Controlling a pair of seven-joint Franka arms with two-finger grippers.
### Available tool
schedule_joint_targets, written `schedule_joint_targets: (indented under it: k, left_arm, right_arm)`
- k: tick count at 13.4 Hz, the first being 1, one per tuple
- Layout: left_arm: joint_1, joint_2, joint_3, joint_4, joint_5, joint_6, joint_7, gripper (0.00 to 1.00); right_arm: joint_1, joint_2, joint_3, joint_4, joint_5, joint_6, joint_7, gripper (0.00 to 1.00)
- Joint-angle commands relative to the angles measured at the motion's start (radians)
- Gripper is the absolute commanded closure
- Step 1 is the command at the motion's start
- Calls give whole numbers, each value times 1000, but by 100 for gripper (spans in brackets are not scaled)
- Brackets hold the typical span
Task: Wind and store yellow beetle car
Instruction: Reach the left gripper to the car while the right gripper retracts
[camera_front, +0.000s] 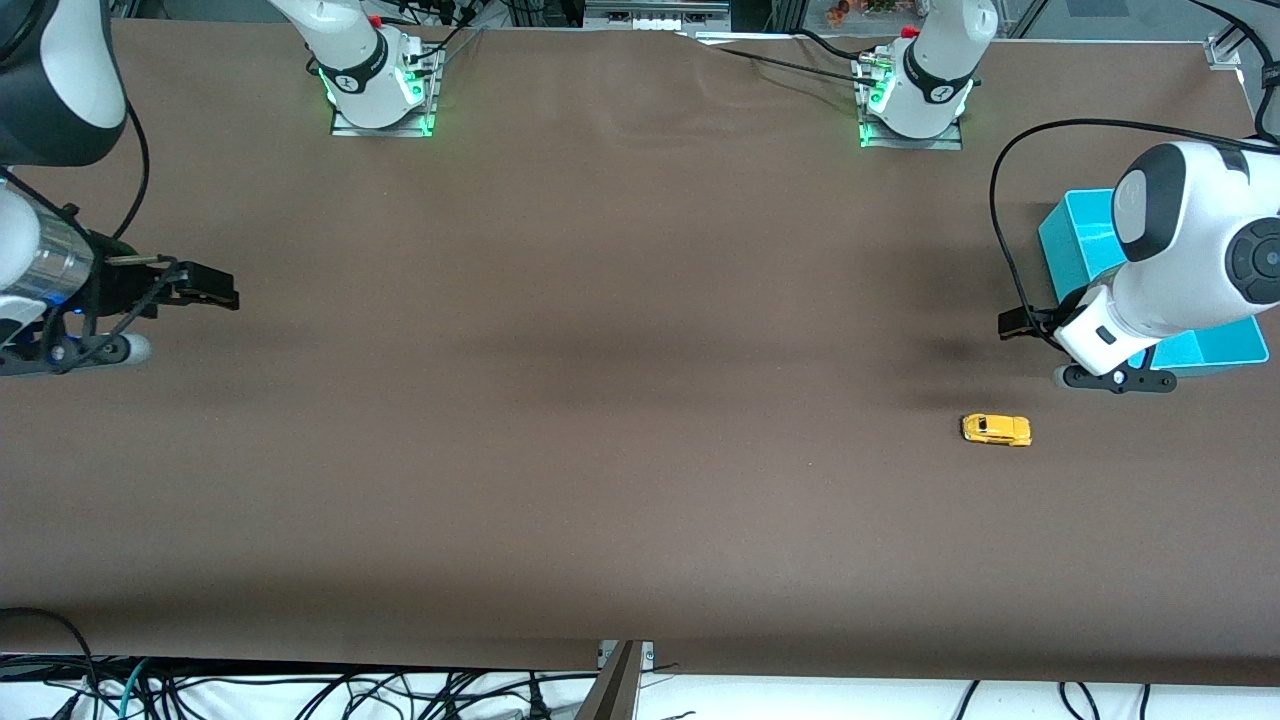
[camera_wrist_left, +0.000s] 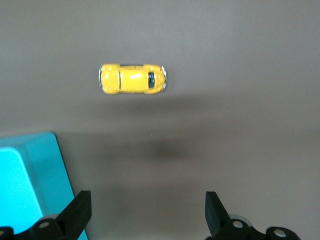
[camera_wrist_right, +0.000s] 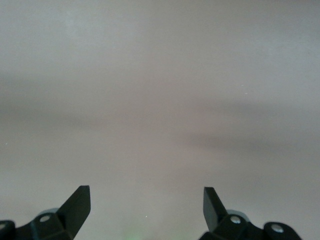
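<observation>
Front view is showing the yellow beetle car lying just nearer the camera than the teal bin, long axis running end-to-end of the table; left gripper is hovering closest, fingers apart; right gripper is waiting, likewise spread.

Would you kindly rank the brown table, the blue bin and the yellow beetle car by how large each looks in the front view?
Largest to smallest:
1. brown table, filling most of the view.
2. blue bin, partly hidden by the left arm.
3. yellow beetle car, clearly the smallest.
</observation>
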Motion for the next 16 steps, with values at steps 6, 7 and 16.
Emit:
schedule_joint_targets:
  k: [6, 7, 16]
  left_arm:
    - [59, 119, 2, -31, 6, 292, 573, 0]
    - [59, 142, 2, -28, 6, 323, 643, 0]
    - [60, 275, 1, -25, 1, 492, 1316, 0]
  right_arm:
    - [-3, -62, -107, 9, -18, -10, 6, 0]
    - [-3, -80, -115, 7, -11, -10, 9, 0]
    - [14, -180, -115, -80, -14, -48, 10, 0]
